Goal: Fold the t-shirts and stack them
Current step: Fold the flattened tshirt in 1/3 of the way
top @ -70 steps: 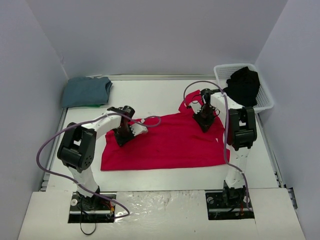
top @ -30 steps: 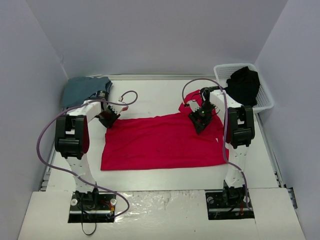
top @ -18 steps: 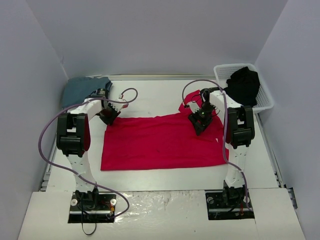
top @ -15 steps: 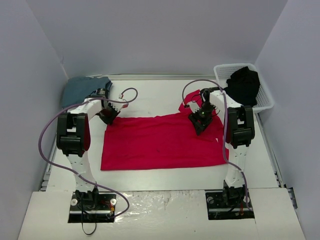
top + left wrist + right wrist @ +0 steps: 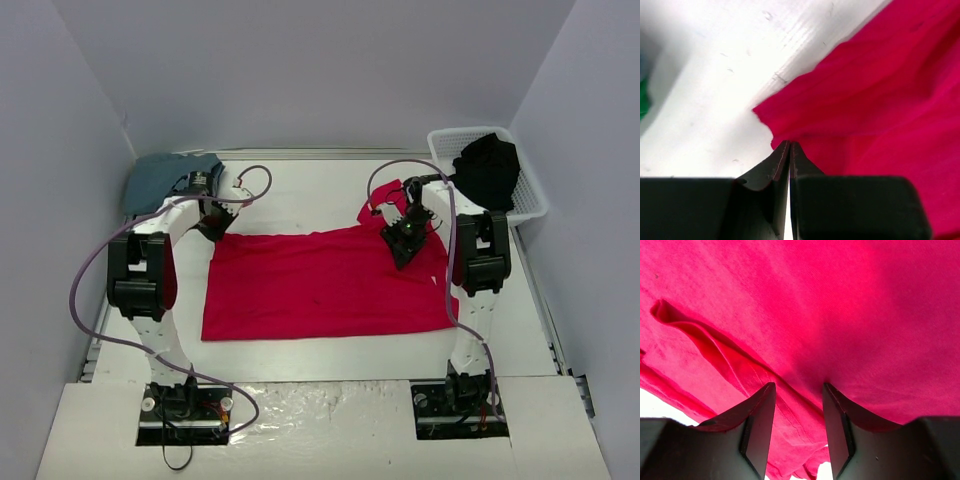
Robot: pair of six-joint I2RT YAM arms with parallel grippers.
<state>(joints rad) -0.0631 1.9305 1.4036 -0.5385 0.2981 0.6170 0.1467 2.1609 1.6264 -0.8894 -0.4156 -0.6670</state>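
Left wrist view: left fingers (image 5: 767,172) closed, pinching far-left corner of red t-shirt (image 5: 320,285) lying mid-tabletop (image 5: 300,195). Right fingers (image 5: 757,415) standing apart, pressing cloth.

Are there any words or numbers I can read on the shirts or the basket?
None: no word, number, brand or sign can be read in any view.
The bright red cloth t-shirt, slate blue-grey cloth t-shirt, black cloth t-shirt and white plastic slatted basket show no print.
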